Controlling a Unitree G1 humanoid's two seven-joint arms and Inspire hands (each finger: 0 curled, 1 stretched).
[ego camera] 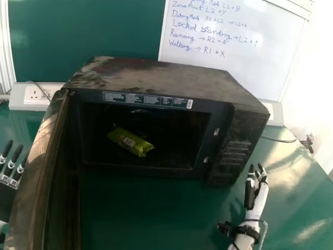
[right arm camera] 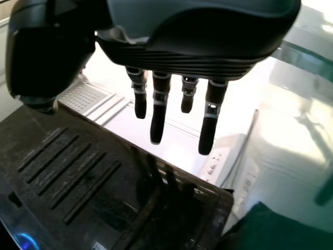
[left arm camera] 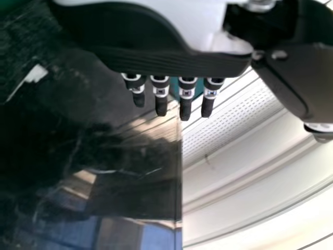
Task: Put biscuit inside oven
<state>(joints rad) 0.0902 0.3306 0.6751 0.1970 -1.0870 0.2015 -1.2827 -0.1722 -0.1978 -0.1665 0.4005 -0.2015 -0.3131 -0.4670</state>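
Lying slanted inside the oven [ego camera: 156, 75] — green biscuit packet [ego camera: 130, 141], door [ego camera: 32, 172] open. Left robot hand [ego camera: 11, 165] by the door's outer face, fingers straight; right robot hand [ego camera: 257, 203] over the bench [ego camera: 135, 213] near the control panel [ego camera: 234, 148] — fingers also extended.

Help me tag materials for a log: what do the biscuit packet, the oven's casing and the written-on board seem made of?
Biscuit packet: probably thin plastic film with a slight sheen, its ends crimped and surface creased.
Oven casing: dark and glossy, likely painted metal, with patchy pale reflections on top.
Board: smooth, white, perhaps coated sheet; the handwriting suggests a whiteboard.
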